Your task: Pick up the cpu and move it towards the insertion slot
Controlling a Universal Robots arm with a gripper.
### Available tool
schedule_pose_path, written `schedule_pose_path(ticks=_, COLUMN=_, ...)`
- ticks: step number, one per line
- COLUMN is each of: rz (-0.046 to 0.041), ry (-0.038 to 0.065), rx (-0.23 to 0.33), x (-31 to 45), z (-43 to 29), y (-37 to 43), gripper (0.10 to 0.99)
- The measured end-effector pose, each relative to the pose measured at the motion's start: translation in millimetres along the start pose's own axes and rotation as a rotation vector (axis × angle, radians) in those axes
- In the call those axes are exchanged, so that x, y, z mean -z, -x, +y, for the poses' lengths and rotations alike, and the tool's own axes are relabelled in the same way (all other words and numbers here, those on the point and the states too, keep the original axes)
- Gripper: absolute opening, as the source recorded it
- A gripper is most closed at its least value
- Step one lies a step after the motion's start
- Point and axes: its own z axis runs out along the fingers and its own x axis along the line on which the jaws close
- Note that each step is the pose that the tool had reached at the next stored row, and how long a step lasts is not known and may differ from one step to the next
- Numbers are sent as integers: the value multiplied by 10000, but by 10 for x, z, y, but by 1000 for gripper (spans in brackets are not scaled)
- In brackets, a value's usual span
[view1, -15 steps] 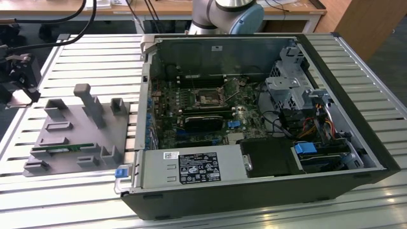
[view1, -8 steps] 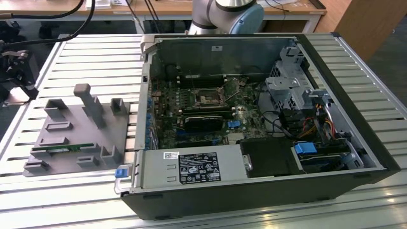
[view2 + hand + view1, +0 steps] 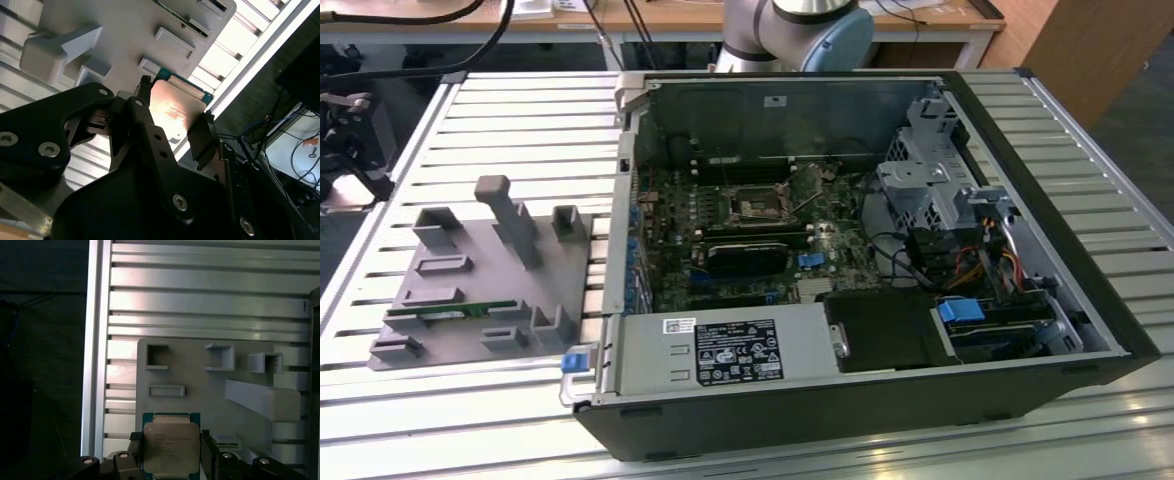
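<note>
Item: cpu (image 3: 171, 452), flat square, clamped between the jaws at two opposite edges, over grey fixture tray (image 3: 200, 390). Insertion slot (image 3: 761, 207) lay well apart from the jaws, inside open computer case (image 3: 854, 410).

We are seeing the cpu (image 3: 171, 452) as a flat square chip with a shiny silver lid and a thin green rim. It is sitting between the two dark fingers of the claw (image 3: 170, 439), which are pressing its opposite edges. The insertion slot (image 3: 758, 207), a small square socket with a dark centre and silvery frame, is lying just above the middle of the exterior view.
</note>
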Motion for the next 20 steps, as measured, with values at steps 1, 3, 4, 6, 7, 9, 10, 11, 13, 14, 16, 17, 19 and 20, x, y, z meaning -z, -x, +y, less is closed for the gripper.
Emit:
schedule_pose_path(ticks=1, rz=0, ry=0, rx=0, x=22, z=1, y=0, gripper=541)
schedule_pose_path(ticks=3, rz=0, ry=-1, rx=0, x=69, z=2, y=0, gripper=541)
schedule_pose_path(ticks=4, rz=0, ry=-1, rx=0, x=95, z=2, y=0, gripper=541)
schedule_pose_path(ticks=6, rz=0, ry=0, rx=-1, x=143, z=4, y=0, gripper=541)
schedule_pose_path(ticks=7, rz=0, ry=-1, rx=0, x=171, z=4, y=0, gripper=541)
schedule_pose_path(ticks=9, rz=-1, ry=0, rx=-2, x=249, z=7, y=0, gripper=541)
schedule_pose_path(ticks=10, rz=0, ry=0, rx=-3, x=298, z=8, y=0, gripper=541)
schedule_pose_path(ticks=11, rz=0, ry=0, rx=-4, x=343, z=9, y=0, gripper=541)
schedule_pose_path(ticks=13, rz=-1, ry=0, rx=-6, x=433, z=11, y=0, gripper=541)
schedule_pose_path(ticks=14, rz=1, ry=-1, rx=-6, x=477, z=12, y=0, gripper=541)
schedule_pose_path(ticks=16, rz=0, ry=0, rx=-8, x=552, z=14, y=0, gripper=541)
schedule_pose_path(ticks=17, rz=0, ry=0, rx=-8, x=578, z=15, y=0, gripper=541)
schedule_pose_path(ticks=19, rz=-1, ry=0, rx=-7, x=597, z=15, y=0, gripper=541)
schedule_pose_path(ticks=20, rz=-2, ry=1, rx=-7, x=596, z=15, y=0, gripper=541)
